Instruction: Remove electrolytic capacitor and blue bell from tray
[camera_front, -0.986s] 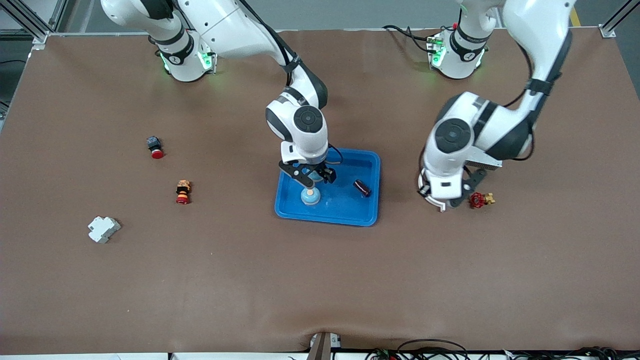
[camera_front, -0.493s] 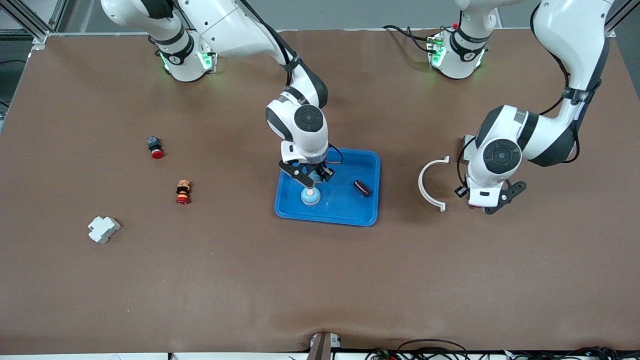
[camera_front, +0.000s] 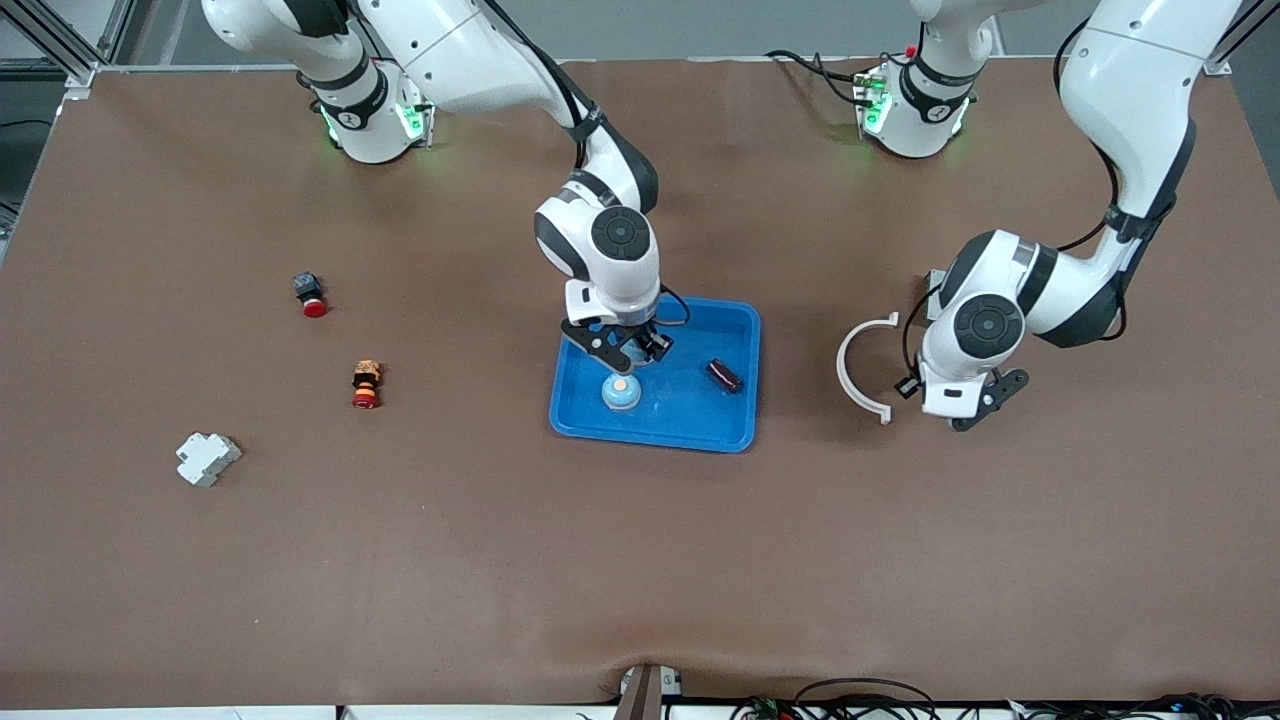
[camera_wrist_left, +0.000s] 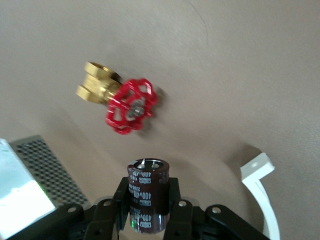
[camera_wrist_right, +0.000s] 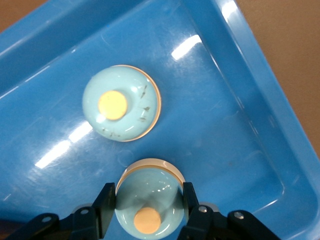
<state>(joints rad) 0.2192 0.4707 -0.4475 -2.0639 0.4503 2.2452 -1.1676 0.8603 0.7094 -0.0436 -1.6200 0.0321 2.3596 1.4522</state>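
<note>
My right gripper (camera_front: 625, 352) hangs over the blue tray (camera_front: 690, 410), shut on a light blue bell (camera_wrist_right: 149, 202) with a tan button. A second, matching bell (camera_front: 621, 392) sits in the tray just below it and shows in the right wrist view (camera_wrist_right: 121, 103). A dark capacitor (camera_front: 723, 375) lies in the tray toward the left arm's end. My left gripper (camera_front: 957, 408) is over the bare table beside the tray, shut on another dark capacitor (camera_wrist_left: 147, 192), held upright above a red-handled brass valve (camera_wrist_left: 131, 105).
A white C-shaped ring (camera_front: 860, 368) lies between the tray and my left gripper. A perforated metal box (camera_wrist_left: 30, 180) is close to the valve. Toward the right arm's end lie a red-capped button (camera_front: 310, 295), a red-and-yellow button (camera_front: 366, 385) and a white block (camera_front: 207, 458).
My left gripper swung from over the white ring toward the left arm's end, then eased back; it now covers the valve. My right gripper stayed above the tray's bell.
</note>
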